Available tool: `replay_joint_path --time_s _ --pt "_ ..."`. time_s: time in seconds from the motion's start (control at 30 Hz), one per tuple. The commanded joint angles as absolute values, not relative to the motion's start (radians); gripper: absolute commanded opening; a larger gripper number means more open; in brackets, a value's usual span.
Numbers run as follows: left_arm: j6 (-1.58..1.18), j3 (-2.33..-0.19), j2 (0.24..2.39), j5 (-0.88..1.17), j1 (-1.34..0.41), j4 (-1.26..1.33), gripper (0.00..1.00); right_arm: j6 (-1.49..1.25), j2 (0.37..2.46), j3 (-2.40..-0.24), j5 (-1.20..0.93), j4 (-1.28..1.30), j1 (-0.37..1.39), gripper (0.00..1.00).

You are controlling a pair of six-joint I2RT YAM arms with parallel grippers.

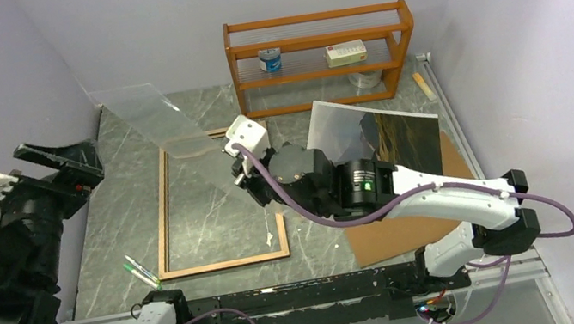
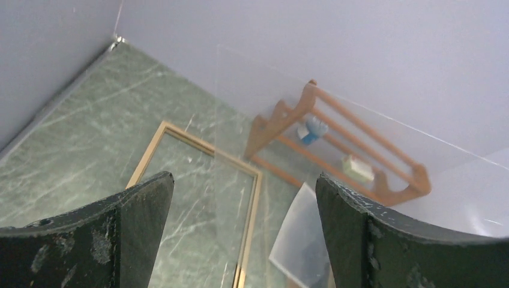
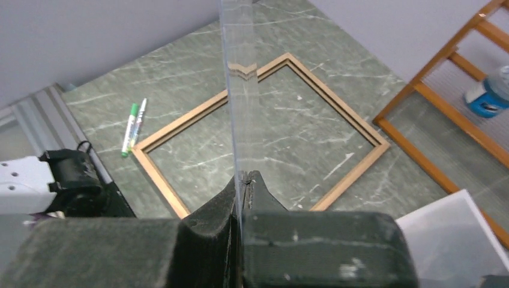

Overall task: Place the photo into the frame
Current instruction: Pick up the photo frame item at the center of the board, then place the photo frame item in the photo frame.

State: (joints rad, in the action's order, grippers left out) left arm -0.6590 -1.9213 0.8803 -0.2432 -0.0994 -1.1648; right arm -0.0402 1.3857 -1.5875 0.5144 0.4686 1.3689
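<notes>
Top view, right gripper: the right gripper (image 1: 240, 174) is clamped on the low corner of a clear rigid rectangular pane (image 1: 155, 118), which slants up over the frame.
Top view, frame: the narrow light-brown wooden rectangular frame (image 1: 164, 212) lies flat and back up on the green marbled table (image 1: 105, 243), with nothing inside it.
Top view, photo: the glossy mountain-print photo (image 1: 406, 139) lies right of the frame, partly on a brown cardboard sheet (image 1: 400, 235) and partly hidden by the right arm. One corner is curled up.
Top view, risk: an arm sweeping low could drag that curled corner.
Left wrist, jaws: the left gripper (image 2: 241, 180) is spread wide, holds nothing and is raised apart from the pane.
Left wrist, risk: held at one corner only, the pane may pivot or slip.
Right wrist, grip: the pads pinch the pane's thin edge.
Right wrist, risk: lowered askew, the pane would probably catch on a rail instead of seating. The two markers (image 3: 133, 126) near the frame's corner could be knocked.
</notes>
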Motion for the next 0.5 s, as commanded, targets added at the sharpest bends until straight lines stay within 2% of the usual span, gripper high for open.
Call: replay_joint_path --time_s 0.0,0.17,0.33,0.47 --pt "-0.638 -1.926 0.897 -0.301 -0.097 -1.076 0.94 -0.095 1.463 -1.698 0.401 0.425 1.329 0.00" --pt "-0.563 -1.882 0.901 -0.241 -0.097 -1.075 0.94 -0.343 1.561 -1.820 0.248 0.437 1.218 0.00" --pt "-0.499 -1.751 0.934 -0.160 -0.097 -1.085 0.94 -0.728 1.704 -1.935 0.094 0.492 1.073 0.00" --pt "-0.487 -1.653 0.960 -0.138 -0.097 -1.097 0.94 -0.993 1.790 -1.850 -0.086 0.409 0.969 0.00"
